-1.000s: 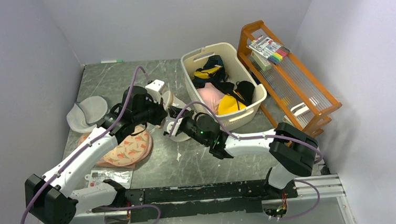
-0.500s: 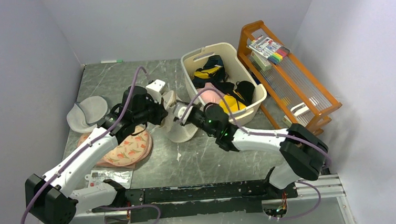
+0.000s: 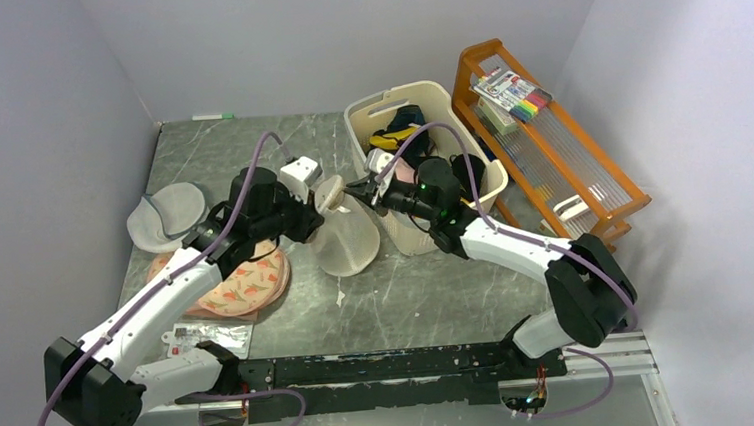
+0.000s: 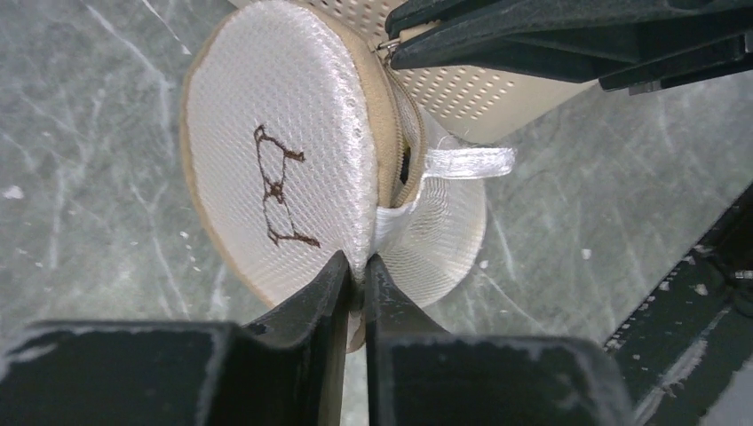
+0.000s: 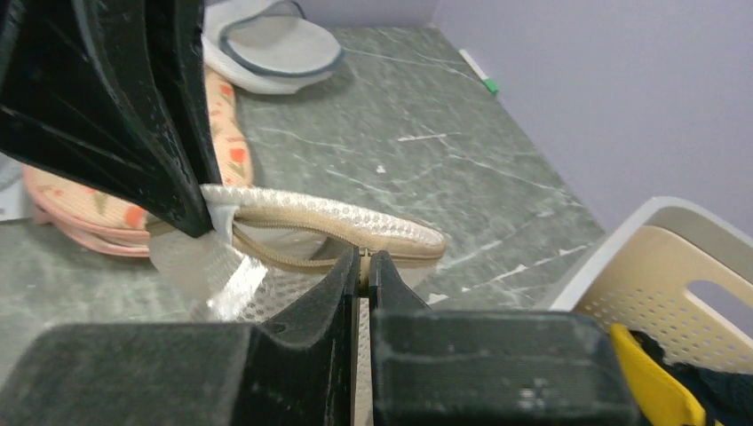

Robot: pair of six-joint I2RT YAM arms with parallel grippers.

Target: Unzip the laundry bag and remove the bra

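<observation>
The cream-white mesh laundry bag [image 3: 347,237] hangs off the table between both grippers, its dark logo [image 4: 275,186] facing the left wrist camera. My left gripper [image 3: 320,205] is shut on the bag's rim [image 4: 357,266]. My right gripper [image 3: 366,187] is shut on the zip pull [image 5: 364,262] at the far side of the rim, close to the basket. The zip [image 5: 284,257] gapes open between the two grips, and a dark slit [image 4: 404,164] shows there. A white loop [image 4: 466,162] sticks out of the bag. The bra does not show.
A beige basket [image 3: 450,93] of clothes stands just behind the right gripper. An orange wooden rack [image 3: 549,151] is at the right. The pink printed bag [image 3: 243,288] lies under the left arm, and the grey bag to the left of it. A packet [image 3: 206,335] lies near the front.
My right gripper has moved up and right toward the basket with the zip pull, opening the zip. The bag has stretched between the grippers. My left gripper barely moved.
</observation>
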